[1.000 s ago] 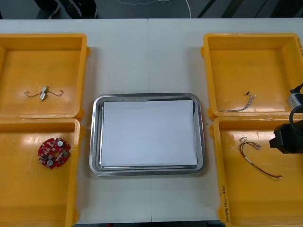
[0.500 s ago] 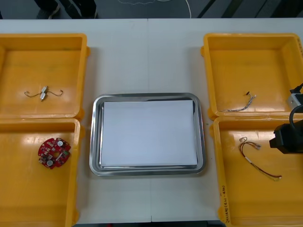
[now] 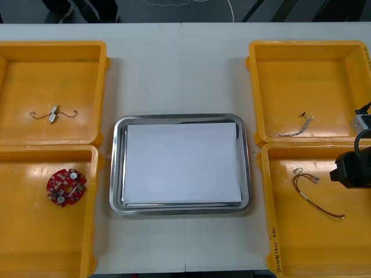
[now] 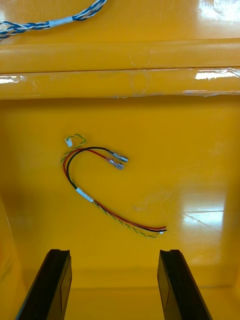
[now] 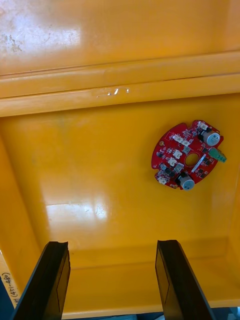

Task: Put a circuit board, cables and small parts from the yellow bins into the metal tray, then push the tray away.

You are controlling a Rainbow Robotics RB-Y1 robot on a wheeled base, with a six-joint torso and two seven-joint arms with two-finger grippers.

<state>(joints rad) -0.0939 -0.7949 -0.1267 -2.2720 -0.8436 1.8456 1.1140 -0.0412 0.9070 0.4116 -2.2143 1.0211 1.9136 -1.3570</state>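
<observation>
Glossy yellow bins [image 3: 301,75], red circuit board [image 3: 66,187], silver tray [image 3: 117,174] lined white, red-and-yellow cable [image 4: 84,195], twisted blue-and-white cable [image 4: 60,22], pale counter [image 3: 179,69]

A light table [image 3: 182,69] with a seam [image 3: 181,87] down its middle meets dark floor [image 3: 290,8] beyond.

blue-white cable [image 4: 60,21] cut off, right arm [image 3: 351,169] cropped

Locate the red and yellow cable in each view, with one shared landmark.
Front view: red and yellow cable in the near right bin.
Right wrist view: cable ahead of the open right gripper.
Left wrist view: another bin, holding the circuit board.
Shared landmark: blue and white cable beyond the bin wall.
</observation>
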